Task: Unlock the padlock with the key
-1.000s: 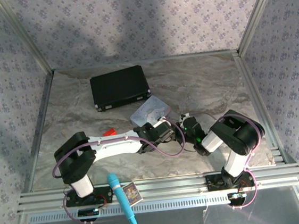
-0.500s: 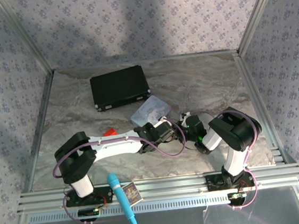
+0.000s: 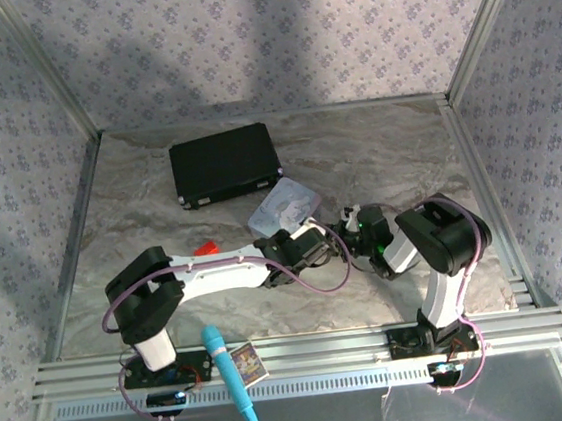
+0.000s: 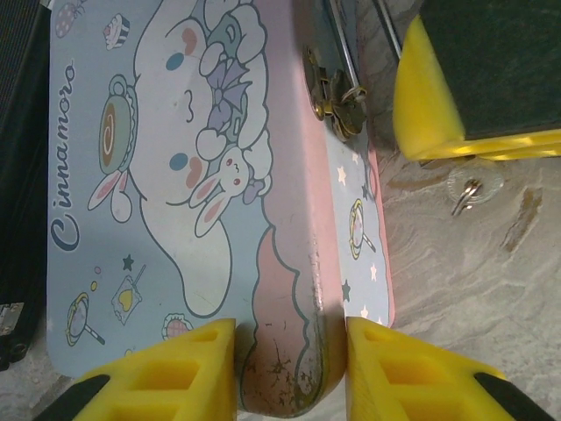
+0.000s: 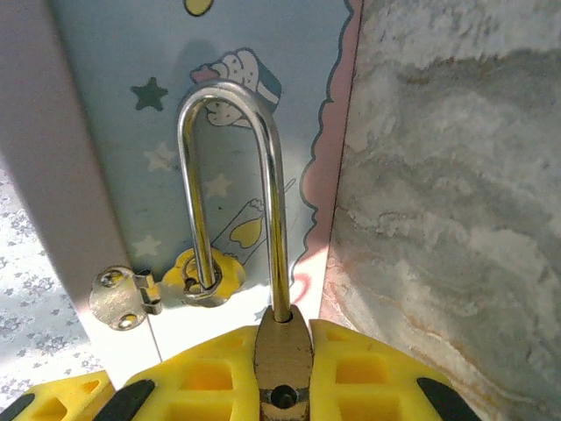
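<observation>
Pinching the padlock (image 5: 282,355) (its loop goes through the clasp (image 5: 118,298) of the tin (image 4: 175,175)), the right jaws grip tight. The left jaws squeeze the tin's edge. The key (image 4: 463,191) lies beside the tin.

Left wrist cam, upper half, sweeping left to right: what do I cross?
Black case → pastel tin, picture lid facing the camera → padlock, its thin shackle at the tin's clasp → right gripper's yellow finger.
</observation>
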`<act>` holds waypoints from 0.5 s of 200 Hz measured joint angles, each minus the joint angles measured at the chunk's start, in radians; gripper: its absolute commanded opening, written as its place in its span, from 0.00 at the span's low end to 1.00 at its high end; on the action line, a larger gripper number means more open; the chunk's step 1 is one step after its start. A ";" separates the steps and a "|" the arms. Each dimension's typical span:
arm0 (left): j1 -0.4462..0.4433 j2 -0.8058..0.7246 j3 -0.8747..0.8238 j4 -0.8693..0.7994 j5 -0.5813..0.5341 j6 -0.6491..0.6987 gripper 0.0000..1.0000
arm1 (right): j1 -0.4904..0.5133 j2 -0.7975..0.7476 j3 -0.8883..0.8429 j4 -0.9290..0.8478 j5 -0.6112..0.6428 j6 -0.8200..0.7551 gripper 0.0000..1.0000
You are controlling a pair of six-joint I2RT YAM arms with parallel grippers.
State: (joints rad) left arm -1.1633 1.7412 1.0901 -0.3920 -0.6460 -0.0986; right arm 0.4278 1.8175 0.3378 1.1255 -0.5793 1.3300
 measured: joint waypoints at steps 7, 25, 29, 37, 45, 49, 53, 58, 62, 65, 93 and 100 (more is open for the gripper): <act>0.000 0.003 0.003 0.000 -0.002 -0.003 0.28 | -0.002 0.012 0.002 0.017 -0.002 0.006 0.00; -0.003 0.010 0.009 0.000 -0.009 -0.007 0.24 | -0.005 0.025 0.002 0.043 -0.002 0.017 0.00; -0.004 0.010 0.009 0.000 -0.010 -0.010 0.23 | -0.007 0.025 0.002 0.043 -0.003 0.017 0.00; -0.004 0.011 0.010 0.000 -0.013 -0.011 0.23 | -0.009 0.025 0.006 0.037 -0.011 0.017 0.00; -0.004 0.014 0.014 -0.002 -0.014 -0.014 0.23 | -0.012 0.025 0.022 0.013 -0.026 0.016 0.00; -0.004 0.017 0.016 -0.002 -0.015 -0.016 0.23 | -0.014 0.025 0.032 -0.001 -0.031 0.015 0.00; -0.004 0.019 0.019 -0.002 -0.018 -0.018 0.23 | -0.014 0.025 0.044 -0.019 -0.034 0.013 0.00; -0.004 0.023 0.023 -0.003 -0.019 -0.018 0.23 | -0.015 0.025 0.052 -0.034 -0.035 0.011 0.00; -0.004 0.027 0.027 -0.005 -0.022 -0.019 0.23 | -0.015 0.025 0.057 -0.046 -0.035 0.008 0.00; -0.004 0.029 0.029 -0.006 -0.024 -0.020 0.23 | -0.016 0.024 0.059 -0.049 -0.035 0.008 0.00; -0.004 0.030 0.031 -0.009 -0.027 -0.026 0.23 | -0.037 0.017 0.054 -0.071 -0.063 -0.003 0.00; -0.004 0.030 0.031 -0.008 -0.026 -0.026 0.23 | -0.047 0.015 0.051 -0.070 -0.079 -0.003 0.00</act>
State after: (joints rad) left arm -1.1671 1.7714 1.1210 -0.4004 -0.6720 -0.1246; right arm 0.3809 1.8324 0.3885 1.0557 -0.6579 1.3266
